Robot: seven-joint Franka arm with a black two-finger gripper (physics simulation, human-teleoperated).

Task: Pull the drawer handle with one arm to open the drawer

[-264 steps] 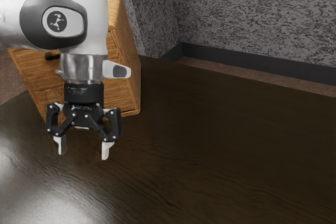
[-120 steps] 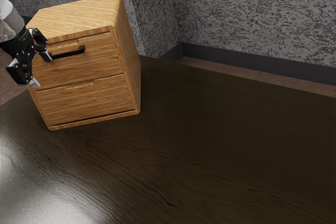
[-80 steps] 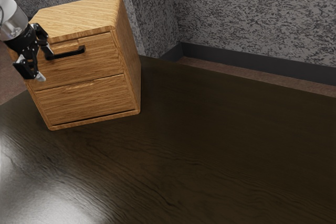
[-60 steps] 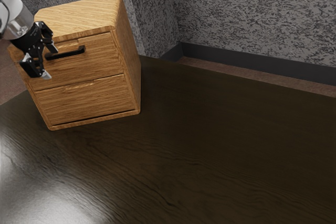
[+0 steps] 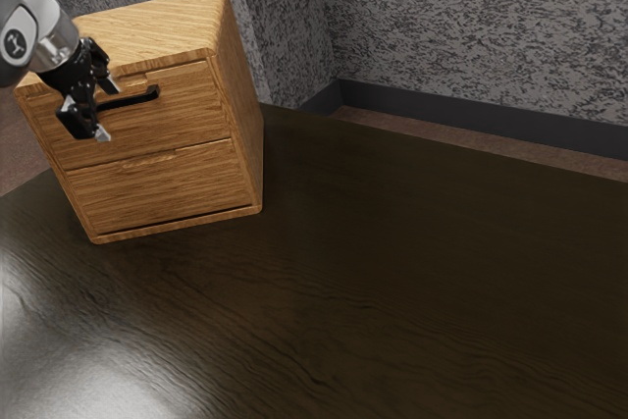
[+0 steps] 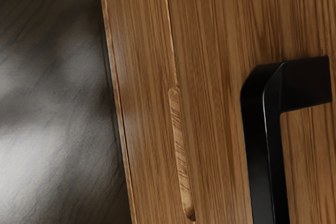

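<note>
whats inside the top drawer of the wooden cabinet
Nothing inside shows: the top drawer looks shut, its wooden front covering whatever it holds. On that front sits the black handle, with the open gripper at its end toward the exterior view's left.

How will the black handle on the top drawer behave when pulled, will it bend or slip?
The black handle looks like a thick, rigid bar, so it probably won't flex. Its smooth finish may be slippery. The wooden cabinet stands free on the glossy table, so it might slide before the top drawer opens.
</note>
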